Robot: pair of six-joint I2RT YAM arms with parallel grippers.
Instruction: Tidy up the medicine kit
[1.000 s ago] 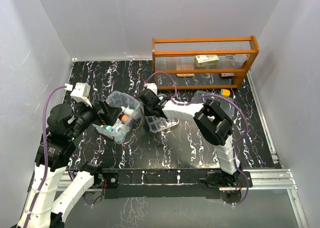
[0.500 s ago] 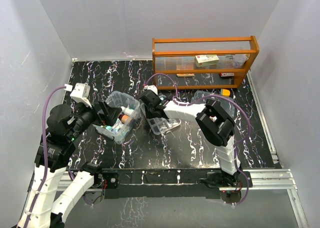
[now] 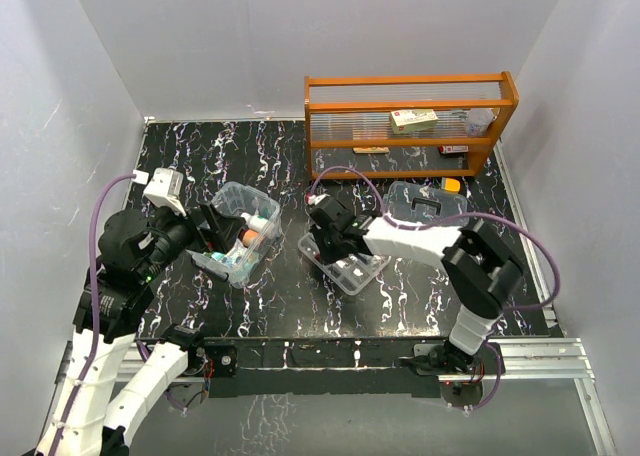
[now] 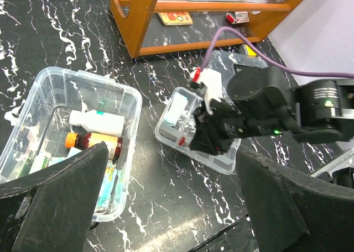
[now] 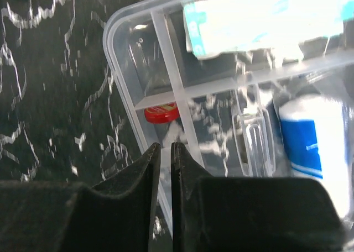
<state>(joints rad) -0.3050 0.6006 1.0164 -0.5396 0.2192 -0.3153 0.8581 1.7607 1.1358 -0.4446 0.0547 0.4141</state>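
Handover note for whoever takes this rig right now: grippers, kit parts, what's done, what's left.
Left gripper: jaws open, by the clear box.
Right gripper: jaws shut on the insert tray at its wall; the tray sits right of the box.
The box holds a white bottle and an amber bottle.
Lid lies farther right.
Done: lid off, tray out.
Left, likely: tray into box, lid on.

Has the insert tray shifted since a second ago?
Yes. The insert tray slid right and toward the near edge, farther from the orange rack.
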